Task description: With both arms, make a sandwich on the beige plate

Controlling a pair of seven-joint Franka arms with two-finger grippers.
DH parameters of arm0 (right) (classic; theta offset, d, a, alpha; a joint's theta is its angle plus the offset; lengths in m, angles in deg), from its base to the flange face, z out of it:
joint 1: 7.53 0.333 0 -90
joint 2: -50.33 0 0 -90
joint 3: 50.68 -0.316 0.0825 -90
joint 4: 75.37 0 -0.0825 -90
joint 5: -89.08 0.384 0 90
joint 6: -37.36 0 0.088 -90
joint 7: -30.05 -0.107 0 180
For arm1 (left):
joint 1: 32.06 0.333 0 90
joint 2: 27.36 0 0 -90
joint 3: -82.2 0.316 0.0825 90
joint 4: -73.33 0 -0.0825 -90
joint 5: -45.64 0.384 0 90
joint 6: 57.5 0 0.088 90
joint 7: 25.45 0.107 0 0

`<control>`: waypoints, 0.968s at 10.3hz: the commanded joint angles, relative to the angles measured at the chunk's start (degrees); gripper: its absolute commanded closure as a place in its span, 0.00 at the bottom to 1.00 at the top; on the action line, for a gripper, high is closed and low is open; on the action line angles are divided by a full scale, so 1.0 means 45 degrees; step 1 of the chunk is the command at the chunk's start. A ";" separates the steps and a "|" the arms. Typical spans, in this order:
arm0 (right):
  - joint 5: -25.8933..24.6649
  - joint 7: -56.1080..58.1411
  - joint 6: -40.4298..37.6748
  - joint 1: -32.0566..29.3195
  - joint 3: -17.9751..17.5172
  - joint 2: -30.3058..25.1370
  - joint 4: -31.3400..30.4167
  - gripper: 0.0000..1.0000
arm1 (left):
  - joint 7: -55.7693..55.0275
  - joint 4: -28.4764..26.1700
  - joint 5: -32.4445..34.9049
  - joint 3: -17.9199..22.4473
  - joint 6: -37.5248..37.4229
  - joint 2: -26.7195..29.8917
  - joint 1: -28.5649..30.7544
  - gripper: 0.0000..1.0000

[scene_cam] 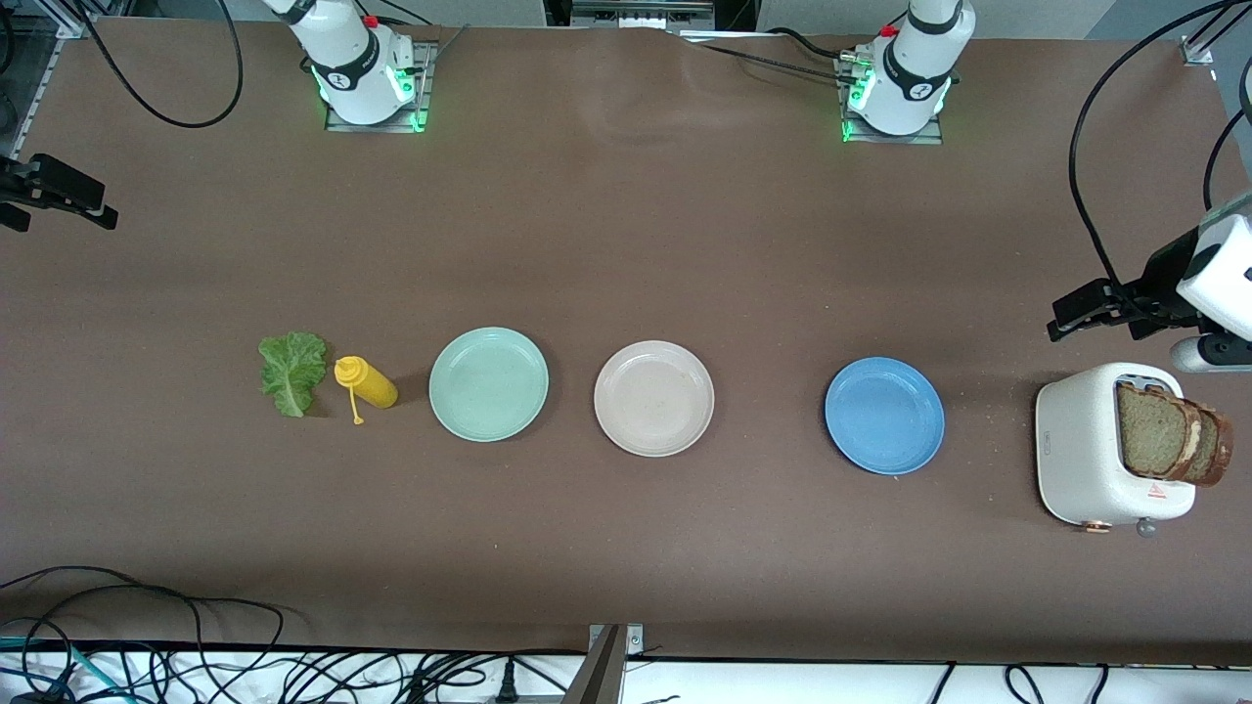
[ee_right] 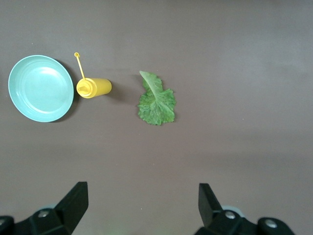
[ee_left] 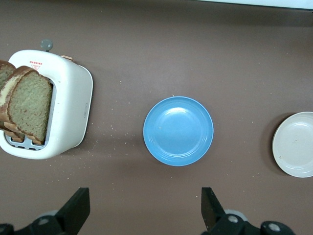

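Observation:
The beige plate (scene_cam: 653,398) lies empty at the table's middle, between a mint-green plate and a blue one; its edge also shows in the left wrist view (ee_left: 296,144). Two brown-crusted bread slices (scene_cam: 1174,435) stand in a white toaster (scene_cam: 1091,450) at the left arm's end, also seen in the left wrist view (ee_left: 27,105). A green lettuce leaf (scene_cam: 291,372) lies flat at the right arm's end, also in the right wrist view (ee_right: 156,100). My left gripper (scene_cam: 1068,318) (ee_left: 145,210) hangs open and empty above the table beside the toaster. My right gripper (scene_cam: 59,196) (ee_right: 143,205) hangs open and empty above the table near the lettuce's end.
A mint-green plate (scene_cam: 488,383) and a blue plate (scene_cam: 884,416) flank the beige one. A yellow squeeze bottle (scene_cam: 367,383) stands upright between the lettuce and the mint plate. Cables run along the table's near edge.

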 commanded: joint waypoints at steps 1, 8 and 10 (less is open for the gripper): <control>-0.0211 -0.0038 0.0119 0.0002 -0.0066 -0.0083 -0.0036 0.00 | 0.0150 -0.0115 0.0328 -0.0029 -0.0079 0.0104 -0.0016 0.00; -0.0075 -0.0038 -0.0329 -0.0017 -0.0066 -0.0219 -0.0036 0.00 | 0.1179 0.0021 0.0445 0.0030 -0.0040 -0.0148 0.0391 0.00; -0.0094 -0.0019 -0.0408 -0.0017 -0.0085 -0.0297 -0.0036 0.00 | 0.2429 0.0100 0.0853 0.0030 0.0329 -0.0558 0.1075 0.00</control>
